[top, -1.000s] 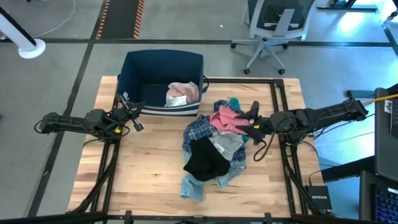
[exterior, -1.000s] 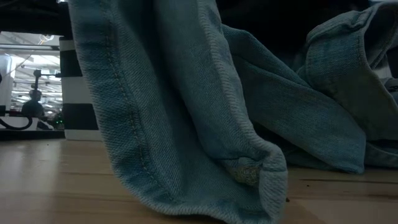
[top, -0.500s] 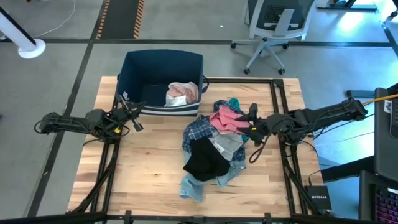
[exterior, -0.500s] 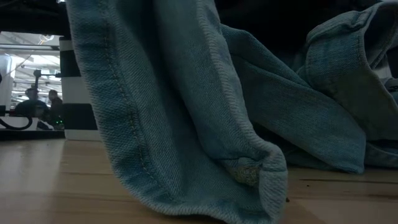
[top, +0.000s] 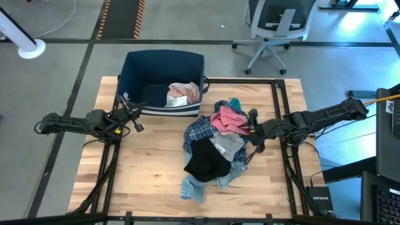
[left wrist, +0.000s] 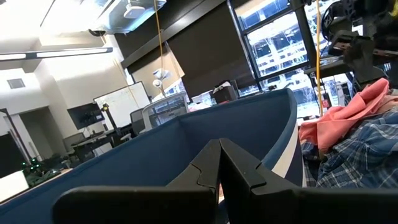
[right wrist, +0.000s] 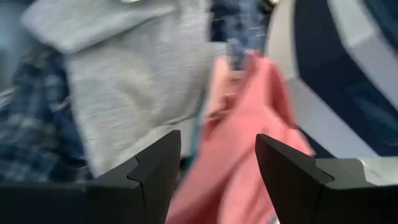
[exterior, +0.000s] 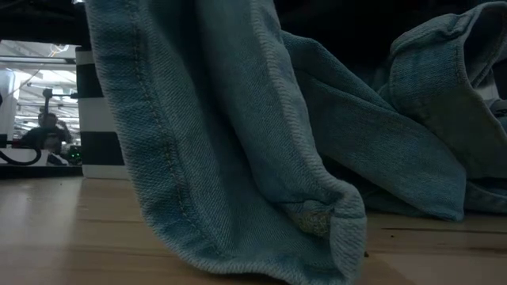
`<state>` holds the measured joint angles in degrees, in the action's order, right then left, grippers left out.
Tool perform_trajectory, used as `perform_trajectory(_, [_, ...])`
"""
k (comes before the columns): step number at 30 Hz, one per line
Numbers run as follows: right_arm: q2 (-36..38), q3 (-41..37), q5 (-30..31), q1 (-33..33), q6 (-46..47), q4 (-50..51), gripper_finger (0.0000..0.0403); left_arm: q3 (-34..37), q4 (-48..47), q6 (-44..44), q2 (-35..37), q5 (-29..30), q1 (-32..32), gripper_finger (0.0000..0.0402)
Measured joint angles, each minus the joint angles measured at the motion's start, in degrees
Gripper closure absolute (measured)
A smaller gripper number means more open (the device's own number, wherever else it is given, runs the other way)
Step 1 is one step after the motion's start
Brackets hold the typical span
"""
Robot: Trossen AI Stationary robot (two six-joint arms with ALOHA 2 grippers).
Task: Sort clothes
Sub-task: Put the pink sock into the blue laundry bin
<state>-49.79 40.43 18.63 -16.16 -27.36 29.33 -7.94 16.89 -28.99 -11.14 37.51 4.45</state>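
The clothes lie in a pile at the table's middle: a pink top (top: 226,119), a blue plaid shirt (top: 197,131), a grey-white shirt (top: 229,145), a black piece (top: 206,160), denim jeans (top: 195,186) and a teal item (top: 235,102). The jeans (exterior: 238,142) fill the low view. My right gripper (top: 251,132) is open at the pile's right side. In its wrist view its fingers (right wrist: 217,165) stand on either side of the pink top's (right wrist: 249,118) edge, next to the grey-white shirt (right wrist: 137,74). My left gripper (top: 134,117) is shut and empty beside the bin; it also shows in its wrist view (left wrist: 219,168).
The navy bin (top: 164,69) with a white lower band stands at the far left and holds a pink-and-white garment (top: 183,94). Its wall (left wrist: 186,143) stands close before my left gripper. An office chair (top: 275,28) stands beyond the table. A person (exterior: 47,131) shows far behind.
My right gripper has turned about its wrist and moved a little toward the table's near edge and down, alongside the pile's right side. The clothes have kept still.
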Motion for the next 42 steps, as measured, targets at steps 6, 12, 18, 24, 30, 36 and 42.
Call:
perform_trajectory(6, [-0.5,-1.1,1.9,-2.7,-0.1,-4.5,0.0176,0.0,0.0,0.0,0.0,0.0,0.0,0.04])
perform_trajectory(12, [-1.1,-1.2,2.3,-5.7,-3.2,-9.8,0.0176,0.0,0.0,0.0,0.0,0.0,0.0,0.04])
perform_trajectory(18, [-4.6,-1.2,-1.6,-8.0,-4.4,-10.9,0.0176,0.0,0.0,0.0,0.0,0.0,0.0,0.04])
perform_trajectory(24, [-11.7,-1.0,0.9,-7.3,-9.8,-13.4,0.0176,0.0,0.0,0.0,0.0,0.0,0.0,0.04])
perform_trajectory(30, [-14.2,2.3,11.0,-7.0,-15.1,-14.7,0.0176,0.0,0.0,0.0,0.0,0.0,0.0,0.04])
perform_trajectory(36, [-14.3,2.3,7.9,-7.0,-15.2,-11.7,0.0176,0.0,0.0,0.0,0.0,0.0,0.0,0.04])
perform_trajectory(42, [-14.3,2.3,10.6,-4.3,-15.4,-10.9,0.0178,0.0,0.0,0.0,0.0,0.0,0.0,0.04])
